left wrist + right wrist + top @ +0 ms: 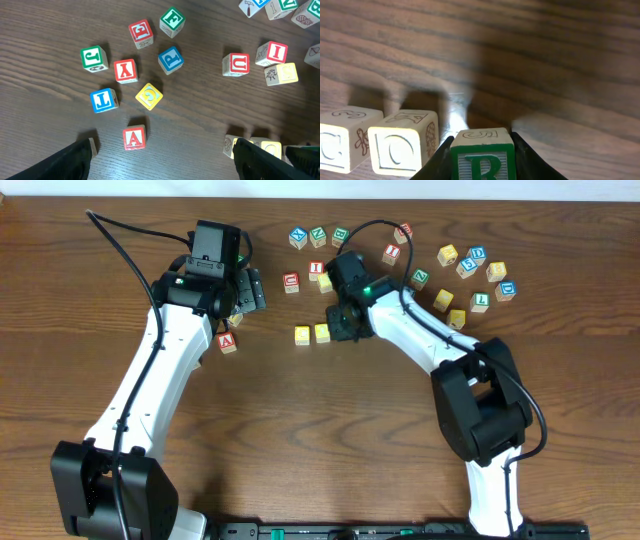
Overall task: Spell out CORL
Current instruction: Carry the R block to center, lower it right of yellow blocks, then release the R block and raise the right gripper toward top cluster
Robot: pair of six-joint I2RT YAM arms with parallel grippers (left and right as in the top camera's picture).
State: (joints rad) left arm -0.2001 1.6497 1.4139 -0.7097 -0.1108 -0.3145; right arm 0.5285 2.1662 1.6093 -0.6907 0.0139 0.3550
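Observation:
Two yellow letter blocks stand side by side mid-table, the C block [302,334] and the O block [322,332]. In the right wrist view the C block [340,145] and the O block [402,145] sit to the left. My right gripper [345,323] is opening around a green R block [482,160], just right of the O block and close to the wood. My left gripper [245,290] is open and empty above a cluster of blocks, with a blue T block [104,99] and a red A block [134,137] below it.
More letter blocks lie scattered at the back: a group at the back middle [315,237] and a group at the back right [470,275]. A red U block [236,64] and a red I block [272,52] lie near the right arm. A red A block [227,341] lies by the left arm.

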